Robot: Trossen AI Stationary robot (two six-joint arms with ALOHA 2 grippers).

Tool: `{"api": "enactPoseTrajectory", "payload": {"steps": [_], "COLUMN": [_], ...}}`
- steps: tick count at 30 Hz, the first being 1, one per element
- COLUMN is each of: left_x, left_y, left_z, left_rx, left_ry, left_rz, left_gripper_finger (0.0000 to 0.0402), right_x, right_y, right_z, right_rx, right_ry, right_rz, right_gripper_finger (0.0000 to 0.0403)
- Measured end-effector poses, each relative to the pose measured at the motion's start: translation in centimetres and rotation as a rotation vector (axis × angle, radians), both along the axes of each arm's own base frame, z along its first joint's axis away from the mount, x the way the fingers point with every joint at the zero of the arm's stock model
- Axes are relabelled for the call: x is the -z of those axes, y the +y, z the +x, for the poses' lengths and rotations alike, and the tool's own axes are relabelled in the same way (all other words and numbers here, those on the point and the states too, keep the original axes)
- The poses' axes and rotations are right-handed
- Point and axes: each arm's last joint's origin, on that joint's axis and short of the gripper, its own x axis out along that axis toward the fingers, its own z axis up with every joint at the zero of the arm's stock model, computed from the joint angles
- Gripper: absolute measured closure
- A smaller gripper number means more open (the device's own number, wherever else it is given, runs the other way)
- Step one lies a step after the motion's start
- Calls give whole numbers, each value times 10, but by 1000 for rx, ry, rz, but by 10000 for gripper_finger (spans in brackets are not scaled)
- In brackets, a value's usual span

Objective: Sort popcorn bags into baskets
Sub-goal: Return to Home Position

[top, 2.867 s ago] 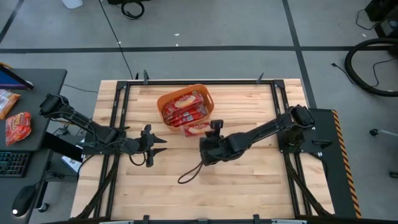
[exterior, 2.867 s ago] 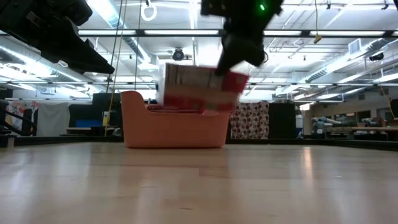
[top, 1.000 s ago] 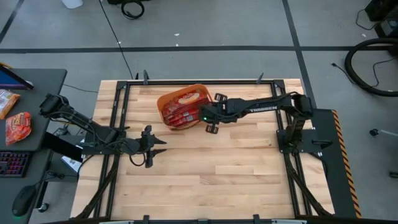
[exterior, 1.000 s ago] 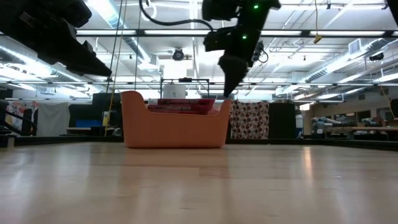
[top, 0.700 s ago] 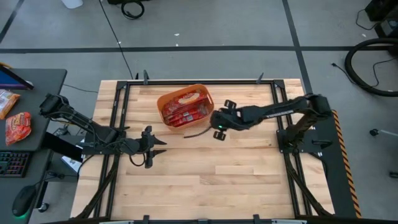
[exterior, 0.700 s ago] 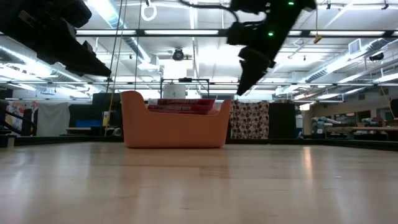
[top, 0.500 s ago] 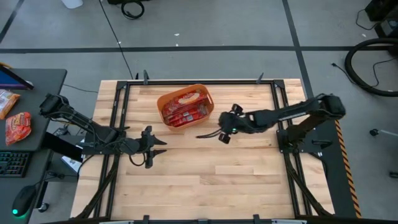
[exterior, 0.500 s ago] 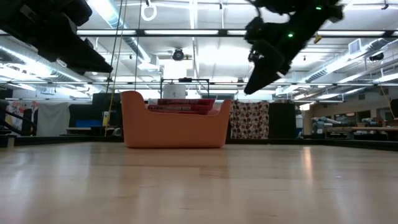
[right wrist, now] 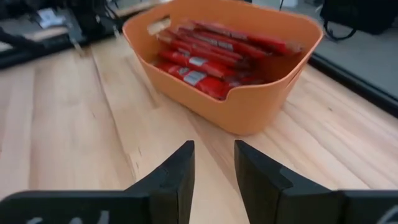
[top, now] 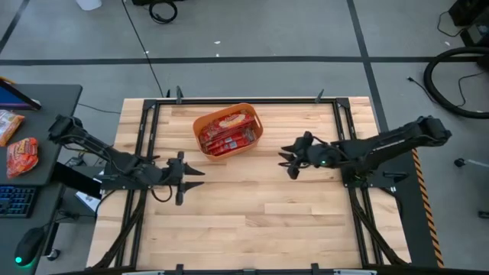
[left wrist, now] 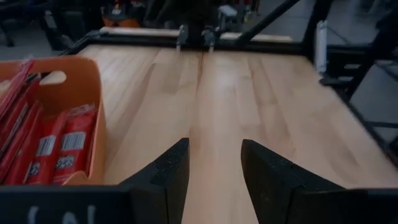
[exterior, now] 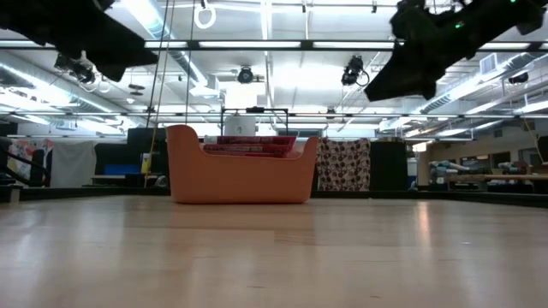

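Right tool (top: 289,159), spread and empty, faces the basket (top: 258,124) of popcorn bags (top: 226,142) from its right; left tool (top: 195,173), also spread, waits nearer, before it.

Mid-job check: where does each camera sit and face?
High: overhead, straight down; left pincer, right pincer, orange basket.
Low: table height, level at the basket's wall; left arm, right arm overhead.
Left wrist: past the open left pincer, along the table; basket alongside.
Right wrist: past the open right pincer, facing the basket.
Shared: both wrist views show popcorn bags in the basket.
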Motion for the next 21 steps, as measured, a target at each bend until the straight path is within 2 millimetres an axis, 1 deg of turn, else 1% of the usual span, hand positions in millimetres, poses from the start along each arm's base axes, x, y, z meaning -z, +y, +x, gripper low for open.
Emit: {"api": "enactPoseTrajectory", "payload": {"steps": [2, 5, 14, 21], "left_x": [-2, 2, 6, 10], "left_y": [0, 2, 14, 21], "left_z": [-5, -13, -37, -51], "left_rx": [16, 29, 32, 71], "left_ry": [-24, -56, -173, -280], "left_rz": [-7, -12, -73, -111], "left_gripper_finger": [251, 251, 251, 251], "right_x": [-3, -6, -15, -5], "right_y": [2, 4, 8, 5], "right_z": [-8, -19, -45, -63], "right_rx": [4, 6, -1, -8], "right_ry": [-32, -71, -158, -203], "right_rz": [-2, -10, -14, 22], "right_gripper_finger": [286, 290, 304, 306]}}
